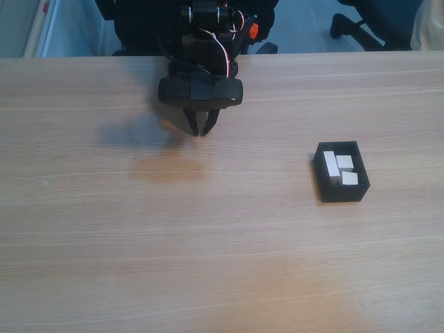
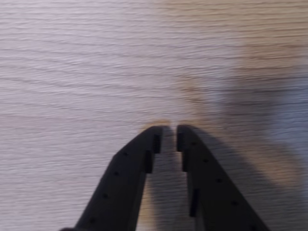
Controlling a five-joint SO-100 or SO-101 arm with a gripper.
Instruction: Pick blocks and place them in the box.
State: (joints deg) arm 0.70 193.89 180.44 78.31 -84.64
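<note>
hand (image 1: pixel 201 132) is nearly closed, just a thin slit between the tips in the wrist view (image 2: pixel 169 132), nothing in it. it is down on bare counter (image 1: pixel 139 243) near the far edge, close to the arm base. box (image 1: pixel 322 182) sits well apart, to the right and nearer the camera in the fixed view, long axis running away from the camera. three white blocks (image 1: pixel 338 169) visible inside; a fourth can't be made out. no loose block on the counter, so the job looks about done.
</note>
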